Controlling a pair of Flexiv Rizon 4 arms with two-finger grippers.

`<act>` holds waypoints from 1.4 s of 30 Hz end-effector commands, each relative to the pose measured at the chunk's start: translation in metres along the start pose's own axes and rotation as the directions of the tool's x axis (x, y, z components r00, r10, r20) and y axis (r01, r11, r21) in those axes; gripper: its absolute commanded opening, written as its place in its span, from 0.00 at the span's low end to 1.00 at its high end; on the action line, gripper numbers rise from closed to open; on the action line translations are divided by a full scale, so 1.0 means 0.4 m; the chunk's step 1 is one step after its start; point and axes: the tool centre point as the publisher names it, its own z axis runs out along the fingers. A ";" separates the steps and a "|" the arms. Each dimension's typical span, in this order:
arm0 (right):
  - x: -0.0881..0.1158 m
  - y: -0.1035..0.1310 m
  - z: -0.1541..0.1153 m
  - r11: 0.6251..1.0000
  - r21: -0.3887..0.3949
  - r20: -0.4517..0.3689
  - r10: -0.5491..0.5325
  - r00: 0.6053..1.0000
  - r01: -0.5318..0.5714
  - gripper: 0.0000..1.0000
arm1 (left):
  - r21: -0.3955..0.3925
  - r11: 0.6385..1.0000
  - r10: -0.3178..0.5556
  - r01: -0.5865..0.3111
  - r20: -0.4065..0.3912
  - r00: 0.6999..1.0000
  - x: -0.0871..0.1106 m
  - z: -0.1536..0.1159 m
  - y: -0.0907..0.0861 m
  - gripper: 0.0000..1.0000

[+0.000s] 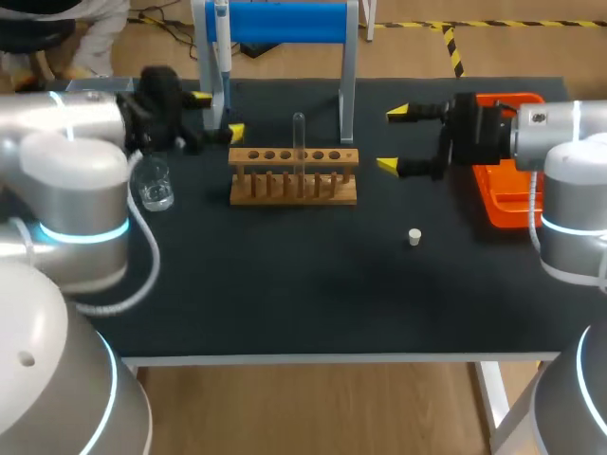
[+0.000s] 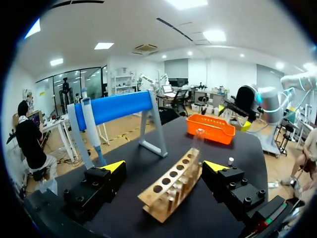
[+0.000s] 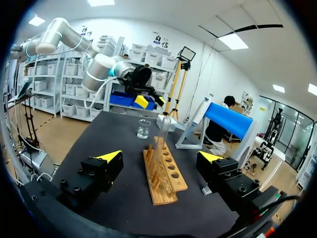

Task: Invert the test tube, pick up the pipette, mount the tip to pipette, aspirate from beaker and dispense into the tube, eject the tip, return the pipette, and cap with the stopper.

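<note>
A clear test tube (image 1: 299, 142) stands upright in the wooden rack (image 1: 294, 177) at mid-table. My left gripper (image 1: 218, 116) hovers open to the rack's left, in front of the pipette (image 1: 223, 47) hanging on the blue stand. My right gripper (image 1: 393, 138) is open to the rack's right. A white stopper (image 1: 414, 236) lies on the mat nearer the front. The glass beaker (image 1: 154, 185) sits at the left. In the left wrist view the rack (image 2: 171, 191) and tube (image 2: 198, 141) lie ahead of the open gripper (image 2: 164, 166). The right wrist view shows rack (image 3: 166, 176) and tube (image 3: 161, 136) ahead of its open gripper (image 3: 159, 156).
An orange tray (image 1: 507, 175) lies at the right edge of the black mat, behind my right gripper. The blue stand's grey legs (image 1: 347, 95) rise just behind the rack. The beaker (image 3: 143, 129) stands beyond the rack in the right wrist view.
</note>
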 end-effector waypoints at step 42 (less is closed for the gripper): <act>-0.017 0.022 0.057 0.997 -0.072 -0.052 0.015 0.999 -0.019 1.00 | 0.082 0.997 0.000 -0.004 0.054 0.999 0.180 -0.028 0.047 1.00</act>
